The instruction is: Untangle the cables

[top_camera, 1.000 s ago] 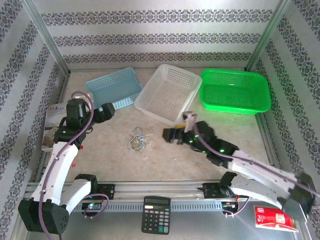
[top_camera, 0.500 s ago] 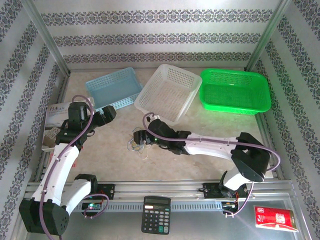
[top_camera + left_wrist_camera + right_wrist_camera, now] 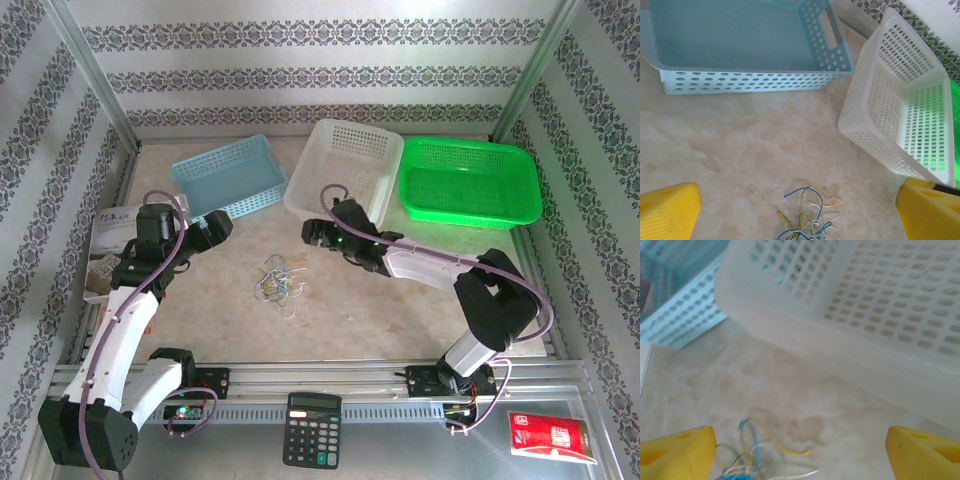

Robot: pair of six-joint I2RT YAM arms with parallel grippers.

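Observation:
The cables (image 3: 278, 281) lie as a small loose tangle of blue, yellow and whitish wires on the beige table, between the two arms. My left gripper (image 3: 216, 224) hovers to their upper left, open and holding nothing. In the left wrist view the cables (image 3: 817, 223) sit low between the yellow fingertips (image 3: 670, 212) of my left gripper (image 3: 799, 210). My right gripper (image 3: 312, 234) hangs open above and to the right of the tangle, close to the white basket's front. In the right wrist view the cables (image 3: 756, 448) lie by the left fingertip (image 3: 677, 452) of my right gripper (image 3: 800, 452).
A blue basket (image 3: 226, 176), a white basket (image 3: 345, 168) and a green basket (image 3: 470, 182) stand in a row at the back. A booklet (image 3: 105, 245) lies at the left edge. A calculator (image 3: 312, 430) and a red packet (image 3: 550, 437) lie in front of the rail.
The right arm swung from over the cables up and right toward the white basket. The white basket shifted back and right, against the green one. The left arm barely moved.

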